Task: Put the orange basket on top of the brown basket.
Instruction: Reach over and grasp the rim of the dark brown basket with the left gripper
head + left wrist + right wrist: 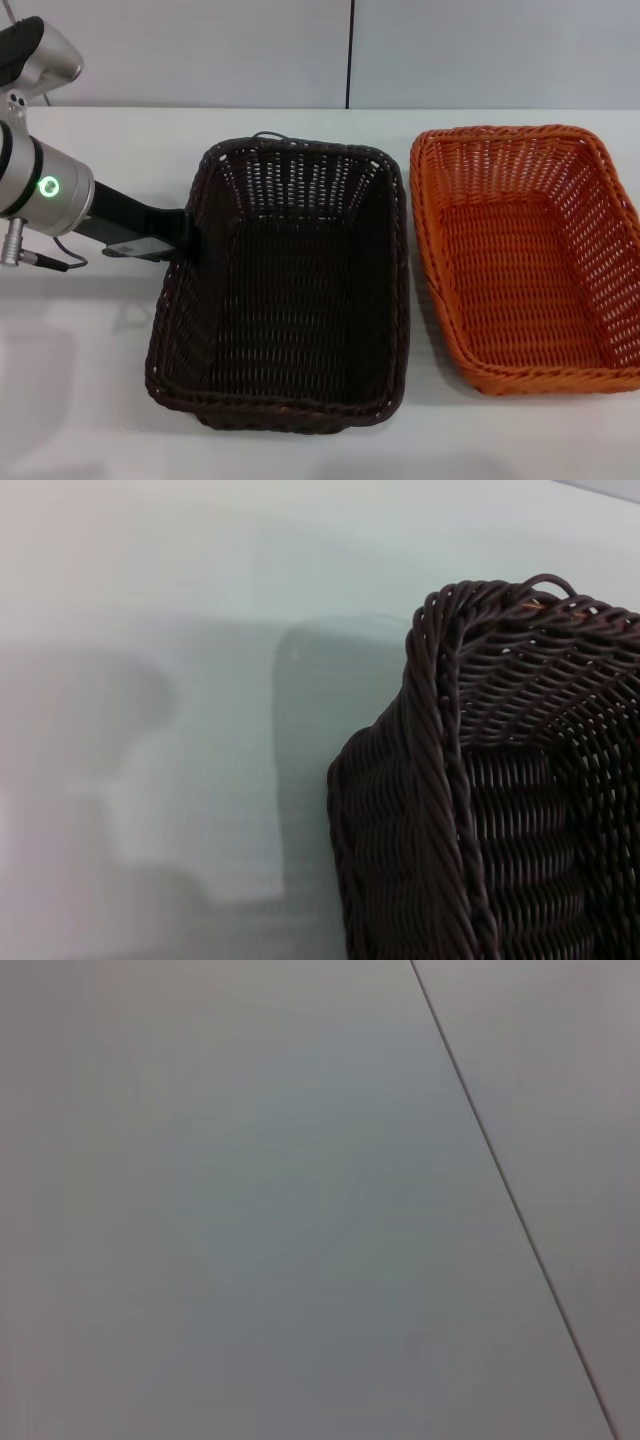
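Note:
The brown basket (285, 300) lies on the white table in the middle of the head view, empty. The orange basket (520, 270) lies right beside it on the right, also empty, with a narrow gap between their rims. My left gripper (190, 238) reaches in from the left and is at the brown basket's left rim, about halfway along that side. The left wrist view shows a corner of the brown basket (500, 780) with its braided rim close up. My right arm and gripper are out of view. The right wrist view shows only a plain pale surface.
The white table (90, 380) has bare room to the left of and in front of the baskets. A grey wall (300, 50) with a vertical seam runs behind the table. The orange basket's right side reaches the picture's edge.

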